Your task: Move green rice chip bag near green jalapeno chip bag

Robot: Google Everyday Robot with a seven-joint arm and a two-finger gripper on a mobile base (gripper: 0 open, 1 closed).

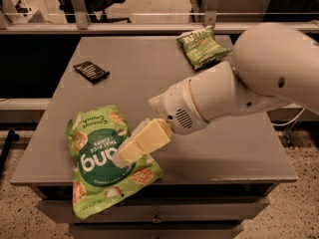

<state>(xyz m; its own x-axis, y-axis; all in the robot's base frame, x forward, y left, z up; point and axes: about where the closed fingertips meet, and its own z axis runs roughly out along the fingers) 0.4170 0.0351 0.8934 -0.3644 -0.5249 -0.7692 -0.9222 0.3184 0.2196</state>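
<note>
Cream gripper (pixel 130 152) near the grey worktop's (pixel 149 73) front edge, over the bright, white-lettered green rice chip bag (pixel 92 136); duller green jalapeno chip bag (pixel 202 46).

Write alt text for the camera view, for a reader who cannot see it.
A white robot arm reaches across a grey table, its claw at the right edge of the green rice chip bag at the front left. The green jalapeno chip bag lies at the far right.

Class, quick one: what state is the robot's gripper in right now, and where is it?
Gripper: at the right edge of the green rice chip bag, near the table's front; holding nothing, but open or closed cannot be told.
</note>
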